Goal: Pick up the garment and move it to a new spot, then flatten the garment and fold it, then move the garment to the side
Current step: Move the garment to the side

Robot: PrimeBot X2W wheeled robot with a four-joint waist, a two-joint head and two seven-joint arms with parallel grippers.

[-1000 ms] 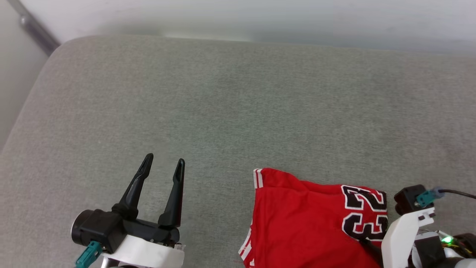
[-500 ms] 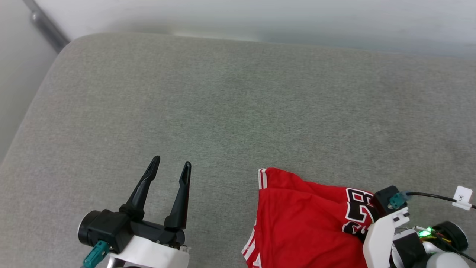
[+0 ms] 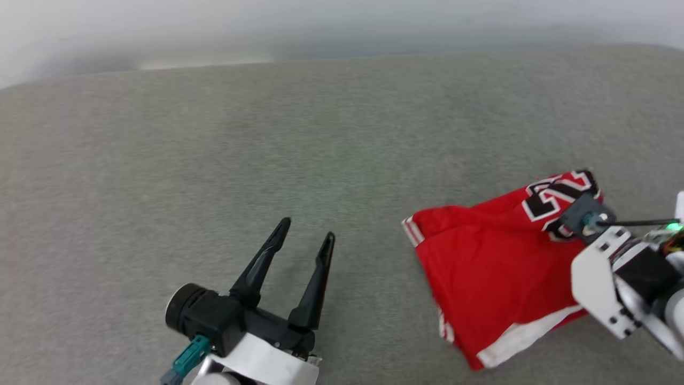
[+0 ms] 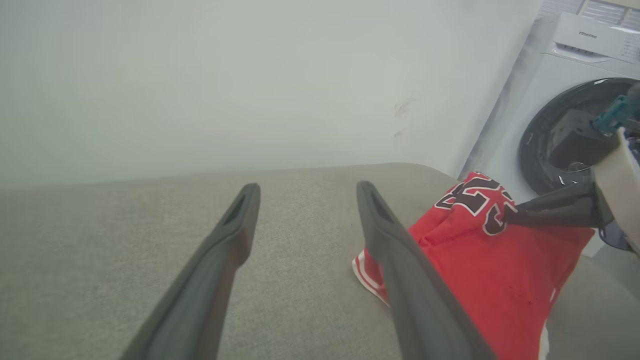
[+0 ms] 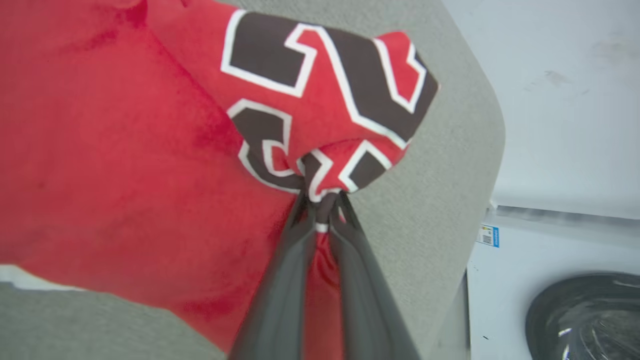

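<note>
Garment: lies on the right part of the grey upholstered surface, folded into a rough 4-sided bundle. In the head view its long axis runs on a diagonal, from a white-banded edge on the near side up to a corner with black, white-outlined numerals at the far right. That numbered corner is drawn up off the surface into a peak. A corner with red-white stripe trim points toward the surface's middle. The rest of the cloth rests on the upholstery.

Right gripper: jaws clenched on a pinch of fabric at the numerals. The right wrist view shows the cloth gathered and puckered between the 2 fingertips. The arm comes in from the right edge of the head view.

Left gripper: jaws released and spread wide, nothing between them. It hangs over bare upholstery, left of the garment and apart from it, fingers pointing away from the robot.

Surroundings: a white front-loading washing machine with a dark round door stands beyond the surface's right end, just beside its rounded edge. A pale wall runs behind the surface. In the left wrist view, the gripper's right finger crosses in front of the garment's striped corner.
</note>
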